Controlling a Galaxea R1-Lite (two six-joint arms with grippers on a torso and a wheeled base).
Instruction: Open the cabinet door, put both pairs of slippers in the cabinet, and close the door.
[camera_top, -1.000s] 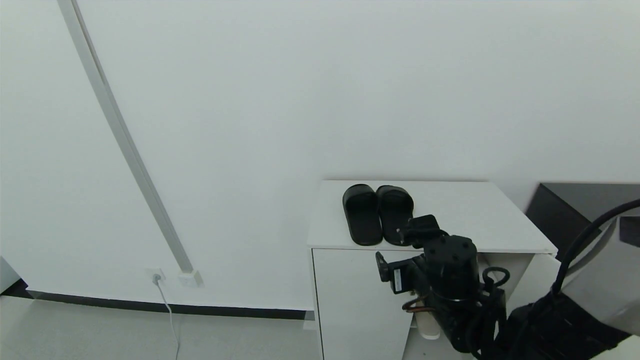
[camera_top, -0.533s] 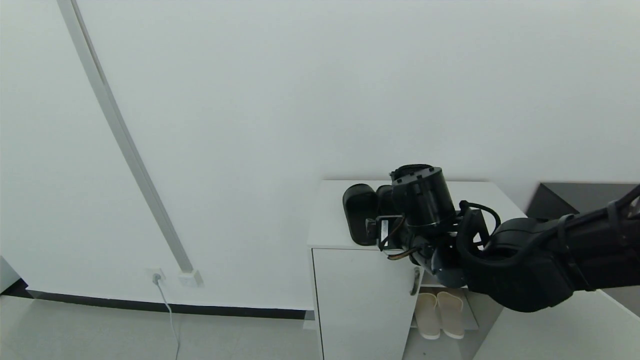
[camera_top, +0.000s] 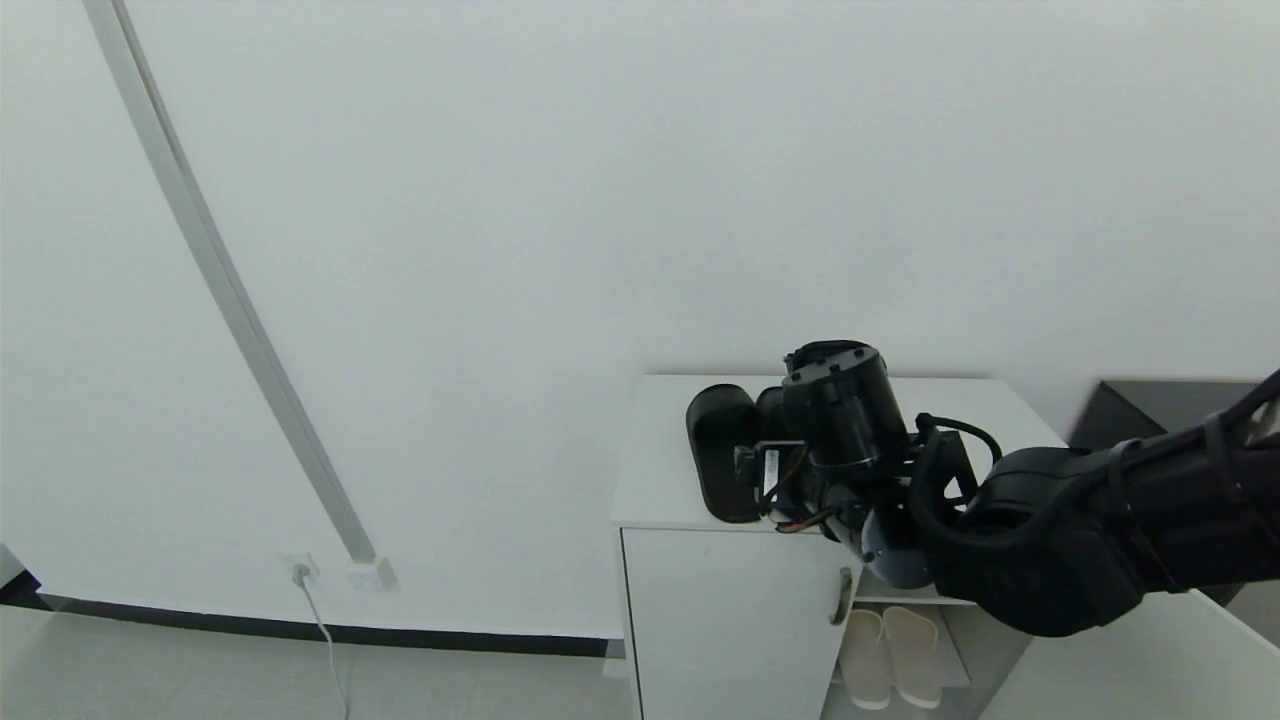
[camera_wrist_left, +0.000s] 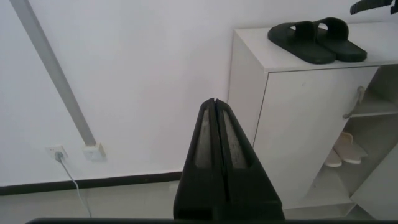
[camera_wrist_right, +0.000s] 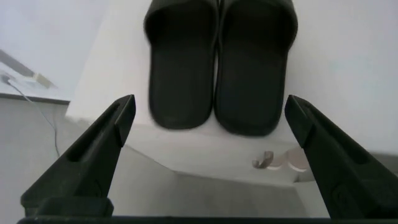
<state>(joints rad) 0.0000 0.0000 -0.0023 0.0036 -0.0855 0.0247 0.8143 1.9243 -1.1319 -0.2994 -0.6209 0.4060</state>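
Note:
A pair of black slippers (camera_top: 720, 465) (camera_wrist_right: 221, 62) (camera_wrist_left: 317, 40) lies on top of the white cabinet (camera_top: 655, 490). My right gripper (camera_wrist_right: 210, 107) hangs open just above and in front of them, one finger to each side. In the head view the right arm (camera_top: 1040, 540) covers the right-hand black slipper. A pair of white slippers (camera_top: 890, 668) (camera_wrist_left: 347, 149) stands on the bottom shelf inside the cabinet's open right half. The open door (camera_top: 1110, 660) swings out at the lower right. My left gripper (camera_wrist_left: 215, 143) is shut on nothing, low and well left of the cabinet.
The cabinet's left door (camera_top: 730, 625) is closed and has a metal handle (camera_top: 845, 597) at its edge. A dark piece of furniture (camera_top: 1150, 400) stands right of the cabinet. A wall socket with a cable (camera_top: 298, 575) and a slanted conduit strip (camera_top: 200, 250) are on the left wall.
My right arm rose from the cabinet's front to above its top, over the black slippers, uncovering the white slippers inside. The head camera has shifted slightly.

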